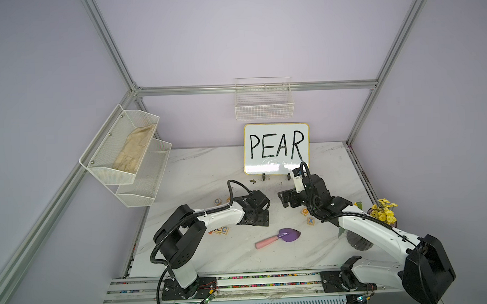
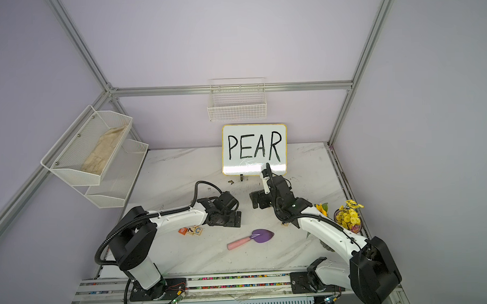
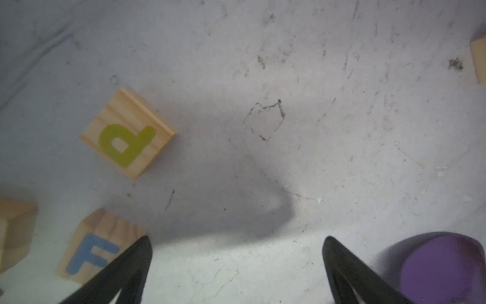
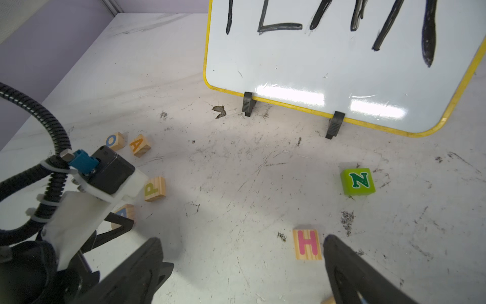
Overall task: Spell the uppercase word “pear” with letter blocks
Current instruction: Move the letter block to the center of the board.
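Left wrist view: the left claw [image 3: 236, 252] is seen spread wide with nothing in it, held over the bare worktop [image 3: 315, 131]. The P block [image 3: 128, 134] is found near it, lying flat and turned at a slant. The F block [image 3: 97, 252] is close by one finger, and the purple trowel [image 3: 441, 271] is by the other.

No letter has been lined up yet, so the first step is judged to be in hand: P is to be picked. For that, the left claw must be slid over the P block, turned to match its slanted sides, lowered round it and closed. The F block should not be bumped.

In the right wrist view, the right claw [image 4: 242, 244] is also spread wide and empty. The O block [image 4: 115, 140] and A block [image 4: 140, 145] are seen side by side, well apart from it. The H block [image 4: 307, 244] lies just beside one finger. The green N cube [image 4: 357, 182] sits nearer the whiteboard [image 4: 289, 65].

In both top views the P block is hidden under the left arm, and the H block and green N cube under the right arm. Only the top views show the C block [image 1: 224, 230] and the X block [image 1: 310, 220]. E and R are not found anywhere. The blurry block [image 1: 305, 211] may be one, but its letter is too small to read.
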Available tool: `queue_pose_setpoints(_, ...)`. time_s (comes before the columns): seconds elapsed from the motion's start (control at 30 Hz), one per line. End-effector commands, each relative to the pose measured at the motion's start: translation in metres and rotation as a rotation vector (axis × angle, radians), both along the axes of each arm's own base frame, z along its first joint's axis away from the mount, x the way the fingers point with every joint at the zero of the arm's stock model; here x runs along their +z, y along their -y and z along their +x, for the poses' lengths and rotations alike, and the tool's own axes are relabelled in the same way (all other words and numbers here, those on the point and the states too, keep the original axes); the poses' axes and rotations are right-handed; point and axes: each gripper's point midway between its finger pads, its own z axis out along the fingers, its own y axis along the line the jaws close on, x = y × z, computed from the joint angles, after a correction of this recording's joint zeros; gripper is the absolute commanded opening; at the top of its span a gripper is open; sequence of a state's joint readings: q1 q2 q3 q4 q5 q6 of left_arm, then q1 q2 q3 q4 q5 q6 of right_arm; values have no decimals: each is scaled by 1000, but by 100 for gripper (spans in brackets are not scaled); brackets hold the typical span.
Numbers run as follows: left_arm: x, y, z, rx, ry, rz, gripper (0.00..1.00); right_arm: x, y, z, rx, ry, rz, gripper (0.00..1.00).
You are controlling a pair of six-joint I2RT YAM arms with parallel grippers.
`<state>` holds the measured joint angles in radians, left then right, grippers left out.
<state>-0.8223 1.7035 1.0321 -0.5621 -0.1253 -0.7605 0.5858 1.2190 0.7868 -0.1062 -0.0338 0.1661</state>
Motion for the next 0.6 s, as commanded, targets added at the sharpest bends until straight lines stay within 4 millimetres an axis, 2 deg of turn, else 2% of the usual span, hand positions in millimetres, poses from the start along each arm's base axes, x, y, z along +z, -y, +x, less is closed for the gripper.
queue_pose_setpoints(0.0, 3, -28, -1, 48, 19, 48, 100, -1, -8, 1, 21, 10, 4, 97)
queue_pose_setpoints(0.1, 5, -43, 5, 77, 24, 58, 100, -3, -13, 1, 19, 6, 4, 97)
queue_pose_setpoints(0.17, 10, -44, 10, 82, 29, 35, 100, -5, -15, 0, 20, 7, -1, 97)
queue_pose_setpoints(0.4, 42, -22, 29, 67, 91, -51, 100, 0, -7, 1, -29, 35, -9, 97)
queue_pose_setpoints(0.47, 41, -20, 33, 86, 87, -46, 100, 1, -2, 2, -54, 47, -20, 97)
queue_pose_setpoints(0.57, 29, -21, 37, 152, 46, -22, 96, 3, 10, 6, -123, 66, -32, 97)
